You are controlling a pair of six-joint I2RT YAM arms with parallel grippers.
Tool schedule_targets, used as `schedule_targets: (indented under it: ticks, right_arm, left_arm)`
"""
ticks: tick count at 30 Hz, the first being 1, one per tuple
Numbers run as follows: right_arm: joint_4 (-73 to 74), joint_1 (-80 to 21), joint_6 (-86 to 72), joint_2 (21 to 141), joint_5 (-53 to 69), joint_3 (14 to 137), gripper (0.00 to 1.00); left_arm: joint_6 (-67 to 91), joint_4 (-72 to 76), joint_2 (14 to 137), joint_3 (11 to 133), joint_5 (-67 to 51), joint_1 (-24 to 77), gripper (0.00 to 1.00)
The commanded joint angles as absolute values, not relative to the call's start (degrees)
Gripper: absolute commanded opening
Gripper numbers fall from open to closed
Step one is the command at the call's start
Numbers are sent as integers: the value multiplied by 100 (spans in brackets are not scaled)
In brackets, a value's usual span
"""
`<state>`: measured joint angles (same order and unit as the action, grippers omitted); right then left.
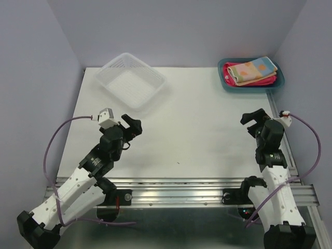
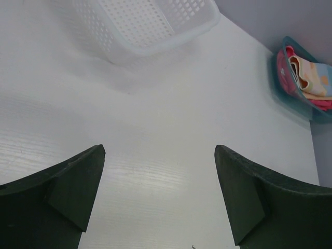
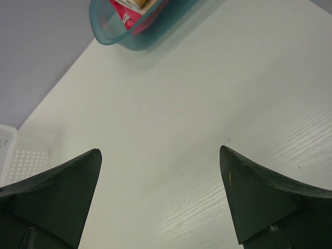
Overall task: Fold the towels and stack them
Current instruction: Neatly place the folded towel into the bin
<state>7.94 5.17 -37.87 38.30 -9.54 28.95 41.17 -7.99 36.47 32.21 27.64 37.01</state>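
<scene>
The towels lie folded and stacked in the teal tray [image 1: 277, 83] at the back right. The peach towel [image 1: 252, 70] with coloured patches is on top, the hot pink towel [image 1: 228, 78] shows under it. The purple towel is hidden. The stack also shows in the left wrist view [image 2: 311, 78] and a pink corner in the right wrist view [image 3: 124, 13]. My left gripper [image 1: 133, 126] is open and empty over the table's left middle. My right gripper [image 1: 255, 120] is open and empty at the right, a good way in front of the tray.
A white mesh basket [image 1: 130, 80] stands empty at the back left; it also shows in the left wrist view [image 2: 150, 23]. The white table [image 1: 192, 135] is walled by pale purple panels. A metal rail [image 1: 176, 189] runs along the near edge.
</scene>
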Motion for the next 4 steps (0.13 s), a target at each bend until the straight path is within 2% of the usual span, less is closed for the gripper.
schedule_targets:
  ticks: [1,4]
  right_arm:
    - [729,492,-3753,3577,-817,2742,100]
    - [669,501,-3858,3577,-800,2707,100]
  left_arm:
    - [4289,-931,3463,3199,2953,3709,99]
    - [4403,-1115,3358,3190,3015,3709,99]
